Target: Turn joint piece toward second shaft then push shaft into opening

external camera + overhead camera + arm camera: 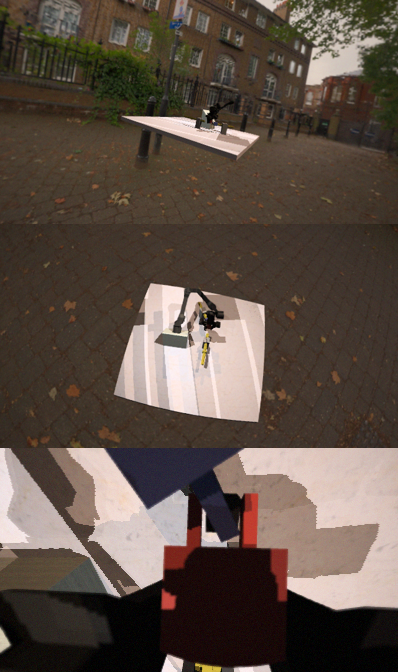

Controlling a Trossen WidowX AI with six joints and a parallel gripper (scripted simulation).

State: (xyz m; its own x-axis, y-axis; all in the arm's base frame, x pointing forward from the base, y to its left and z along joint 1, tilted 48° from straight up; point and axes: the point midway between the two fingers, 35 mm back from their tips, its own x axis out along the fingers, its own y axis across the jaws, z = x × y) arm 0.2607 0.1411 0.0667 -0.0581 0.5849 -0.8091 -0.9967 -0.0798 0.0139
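My gripper (209,323) (213,117) (216,577) is shut on the red square joint piece (225,593) (211,326), which fills the middle of the wrist view. The piece's two red prongs (250,518) point away from me, and a dark blue bar (216,510) from a larger blue body (165,468) runs between them. The second shaft (204,353), yellow, lies on the table in front of the joint piece and passes through its grey block (206,338). The first shaft (200,307), also yellow, slants up behind the gripper. A bit of yellow (207,667) shows under the joint piece.
The arm's base box (174,339) stands left of the shafts on the pale striped table (236,379) (186,134). Two short dark blocks (198,122) (224,128) stand on the table in the exterior view. Around the table are paving and leaves.
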